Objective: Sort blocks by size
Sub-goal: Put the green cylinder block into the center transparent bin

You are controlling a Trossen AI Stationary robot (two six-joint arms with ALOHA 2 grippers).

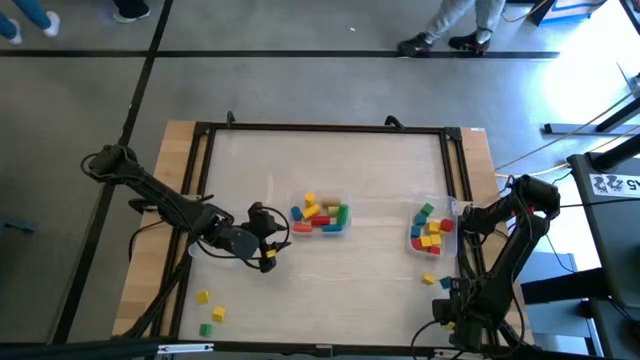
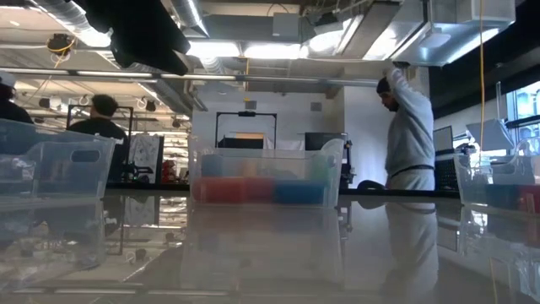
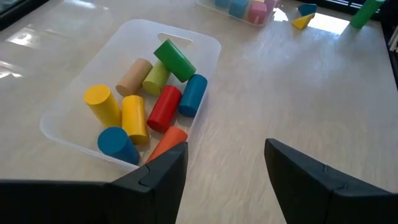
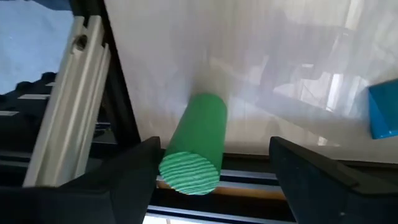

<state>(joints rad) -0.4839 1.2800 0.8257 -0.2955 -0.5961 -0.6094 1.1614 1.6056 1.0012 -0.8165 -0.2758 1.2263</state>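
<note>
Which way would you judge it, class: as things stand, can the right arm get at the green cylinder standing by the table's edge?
Probably yes. The right gripper is open, and the green cylinder stands on its end just ahead of the fingers with nothing between, though the table frame runs close alongside.

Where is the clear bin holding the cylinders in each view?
High view: clear bin at table centre.
Low view: probably the middle bin.
Left wrist view: upper left.
Right wrist view: not in it.
Shared landmark: second bin, high and left wrist views.
</note>
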